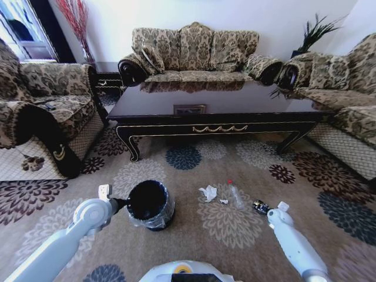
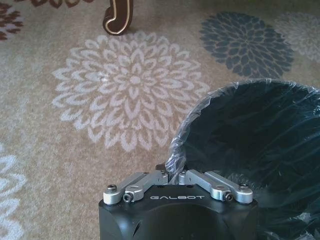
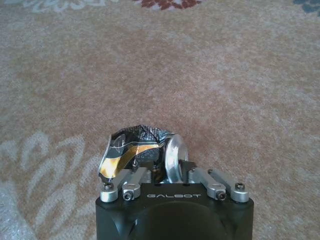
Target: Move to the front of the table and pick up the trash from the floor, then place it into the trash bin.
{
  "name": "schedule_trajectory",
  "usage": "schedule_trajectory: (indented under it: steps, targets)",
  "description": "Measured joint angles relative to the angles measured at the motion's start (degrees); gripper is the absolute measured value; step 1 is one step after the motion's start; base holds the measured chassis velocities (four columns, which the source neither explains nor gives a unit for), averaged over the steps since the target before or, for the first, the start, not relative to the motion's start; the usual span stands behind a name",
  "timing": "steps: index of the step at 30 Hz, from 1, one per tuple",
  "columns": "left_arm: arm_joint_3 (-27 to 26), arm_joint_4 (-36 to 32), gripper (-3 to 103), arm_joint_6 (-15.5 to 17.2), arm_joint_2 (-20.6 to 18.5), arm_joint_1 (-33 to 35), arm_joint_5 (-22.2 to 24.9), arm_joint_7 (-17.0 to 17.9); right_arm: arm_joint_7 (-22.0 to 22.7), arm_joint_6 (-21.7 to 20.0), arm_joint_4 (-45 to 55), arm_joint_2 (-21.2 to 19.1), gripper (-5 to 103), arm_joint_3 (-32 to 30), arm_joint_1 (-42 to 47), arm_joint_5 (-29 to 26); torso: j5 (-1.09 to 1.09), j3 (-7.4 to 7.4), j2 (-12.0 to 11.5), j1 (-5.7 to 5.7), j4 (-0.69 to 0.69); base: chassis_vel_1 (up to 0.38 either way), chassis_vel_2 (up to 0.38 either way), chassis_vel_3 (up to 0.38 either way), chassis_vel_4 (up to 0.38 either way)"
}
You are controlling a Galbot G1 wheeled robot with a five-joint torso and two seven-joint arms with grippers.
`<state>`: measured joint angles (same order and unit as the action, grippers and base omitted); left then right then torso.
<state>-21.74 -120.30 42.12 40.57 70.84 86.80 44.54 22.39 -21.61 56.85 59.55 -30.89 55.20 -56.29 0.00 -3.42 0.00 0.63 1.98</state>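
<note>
My left tool (image 2: 177, 175) is clenched on the liner-covered rim of the trash bin (image 1: 148, 204), which stands on the floor (image 1: 235, 235) in front of the table (image 1: 214, 108). My right tool (image 3: 161, 167) is low over the carpet to the right of the bin, closing on a crushed dark can (image 3: 132, 145) with gold markings. Between the bin and that can lie more trash: crumpled white paper (image 1: 208, 192) just right of the bin, and a clear bottle with a red cap (image 1: 236, 194) beyond it.
</note>
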Motion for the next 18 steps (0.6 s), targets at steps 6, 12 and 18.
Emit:
schedule_trajectory:
  steps: [6,12,18]
  targets:
    - [1.8,-0.5,4,0.0,-1.3,-3.2,1.6,0.4,0.2,-0.1,2.6,-0.4,14,-1.0,1.7,0.1,0.03,0.00,0.0,0.00,-0.01,0.000,0.000,0.000,0.000]
    - [12.2,1.9,4,0.0,-3.3,-13.9,4.8,1.2,1.2,-0.9,15.2,-2.7,13,-4.9,6.8,-1.3,0.00,-0.01,0.0,0.00,0.00,0.000,0.000,0.000,0.000]
    - [25.4,6.2,4,0.0,-1.3,-28.9,8.3,2.9,1.8,-1.5,29.1,-4.3,13,-8.8,13.7,-2.1,0.03,0.00,0.0,0.00,0.00,0.000,0.000,0.000,0.000]
